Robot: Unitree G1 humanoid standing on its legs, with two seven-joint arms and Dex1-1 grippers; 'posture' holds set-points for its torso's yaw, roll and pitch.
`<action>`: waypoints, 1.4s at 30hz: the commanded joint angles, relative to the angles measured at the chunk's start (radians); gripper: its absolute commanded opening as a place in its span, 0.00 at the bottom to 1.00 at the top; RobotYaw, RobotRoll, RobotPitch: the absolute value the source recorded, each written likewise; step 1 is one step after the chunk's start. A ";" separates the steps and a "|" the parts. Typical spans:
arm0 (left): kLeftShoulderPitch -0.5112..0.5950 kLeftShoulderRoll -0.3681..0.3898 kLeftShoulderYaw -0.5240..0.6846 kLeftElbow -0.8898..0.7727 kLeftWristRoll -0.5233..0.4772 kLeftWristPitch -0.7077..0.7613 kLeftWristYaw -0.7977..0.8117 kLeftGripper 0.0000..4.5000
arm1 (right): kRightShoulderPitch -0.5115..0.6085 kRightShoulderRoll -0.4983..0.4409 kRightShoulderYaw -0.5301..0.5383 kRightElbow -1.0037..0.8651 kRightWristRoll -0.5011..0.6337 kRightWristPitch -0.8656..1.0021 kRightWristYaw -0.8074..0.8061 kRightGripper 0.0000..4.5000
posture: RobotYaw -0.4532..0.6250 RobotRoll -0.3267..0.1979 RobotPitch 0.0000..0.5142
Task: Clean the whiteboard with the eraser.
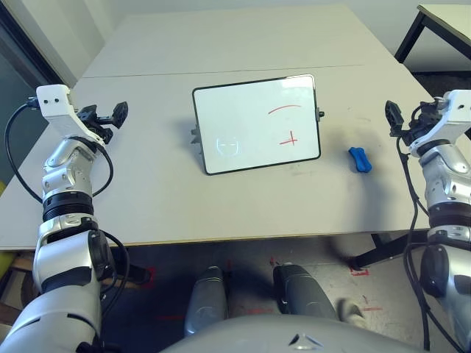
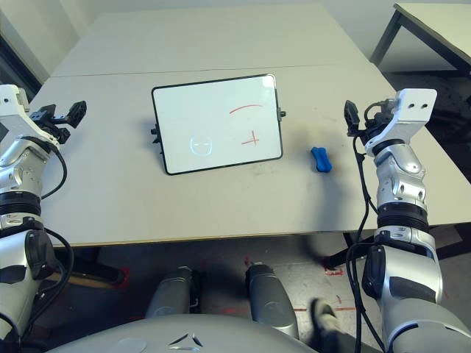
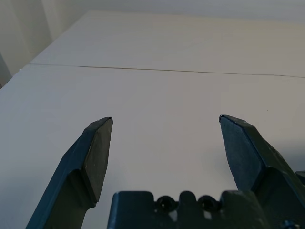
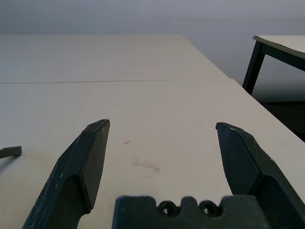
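Observation:
The whiteboard [image 1: 257, 123] lies in the middle of the table, black-framed, with red marker strokes on its right half. To its right, apart from it, a small blue eraser [image 1: 360, 159] rests on the tabletop. My right gripper [image 1: 392, 116] hovers to the right of the eraser and slightly beyond it, open with nothing between its fingers [image 4: 90, 160]. Over the table's left side, well clear of the board, my left gripper [image 1: 110, 115] also stands open and empty, its fingers [image 3: 95, 152] spread above bare tabletop.
The light table [image 1: 147, 184] has a seam running across it behind the board. Another table [image 1: 441, 22] with black legs stands at the back right. The near table edge runs beneath both arms.

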 commanded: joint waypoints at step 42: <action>0.624 0.014 -0.239 -1.205 -0.339 0.420 -0.358 1.00 | -0.021 -0.197 0.116 -0.484 0.004 0.836 0.053 0.99 | 0.28 0.62 0.21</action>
